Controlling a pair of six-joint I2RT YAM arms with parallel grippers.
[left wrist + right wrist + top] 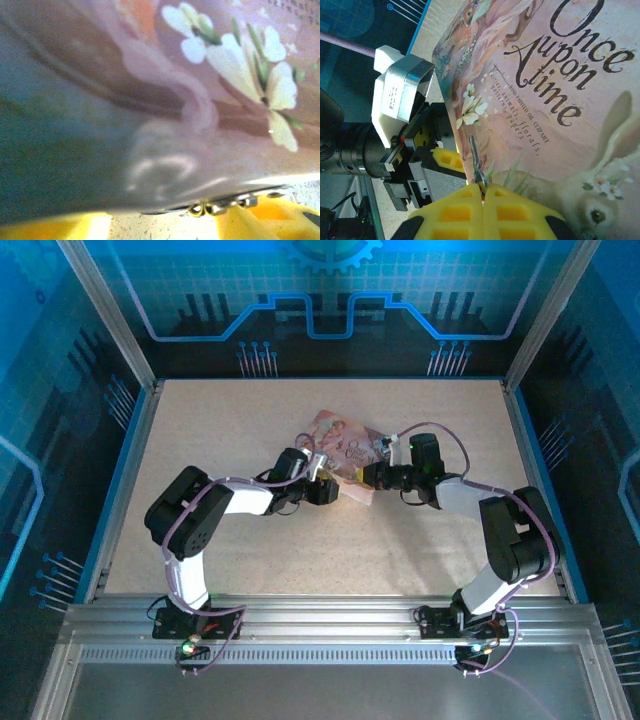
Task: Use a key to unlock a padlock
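Pink tin lid [560, 100]: "Once upon a time"; smaller line beneath, "florals, papers" partly legible

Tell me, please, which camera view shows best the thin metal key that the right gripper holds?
The right wrist view: the thin metal key stands sharp, pinched by the shut yellow-padded right gripper, against the pink illustrated tin. The left wrist view shows a blurred metal bit at the tin's edge, perhaps the key. From the top, it is too small to see.

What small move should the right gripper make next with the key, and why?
Probably ease the key slowly forward along the edge of the pink tin. The right gripper is shut on the key, the key lies against that edge, and the left gripper is part open and holds nothing yet. I cannot make out the padlock, so move slowly.
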